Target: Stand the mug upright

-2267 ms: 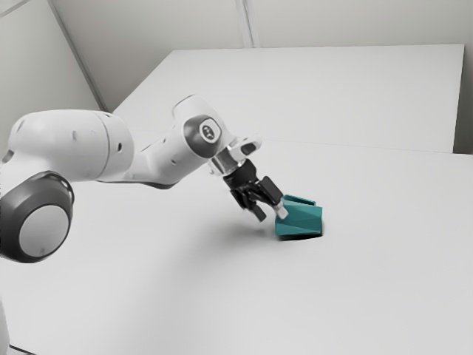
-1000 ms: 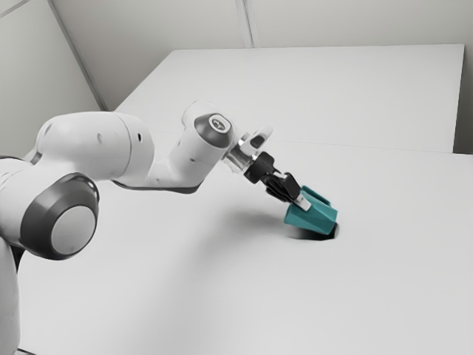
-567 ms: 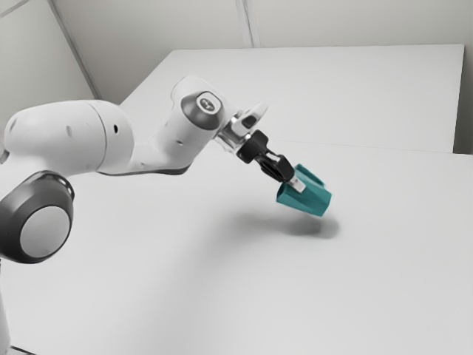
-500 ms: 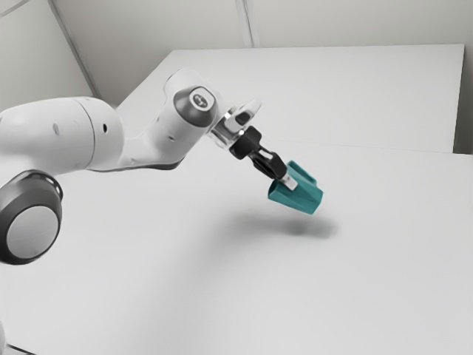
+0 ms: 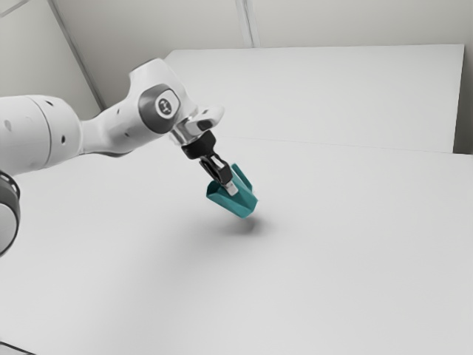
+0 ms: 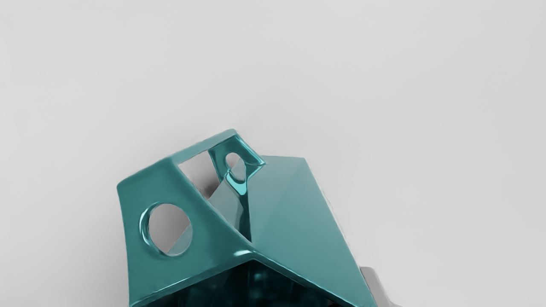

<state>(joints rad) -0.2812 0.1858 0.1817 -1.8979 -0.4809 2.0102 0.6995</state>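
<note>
The mug point(image 5: 241, 203) hangs aslant above the table point(image 5: 332, 266), mouth toward ten o'clock in the exterior view, base toward four, handle point(image 5: 243, 177) at one. The gripper point(image 5: 228, 188), reaching from eleven o'clock, is clamped on it. Lifting looks done; turning it fully upright, lowering it base-first and letting go remain.

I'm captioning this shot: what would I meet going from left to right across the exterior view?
White arm → black gripper → tilted teal mug, its left part overlapping the gripper.
</note>
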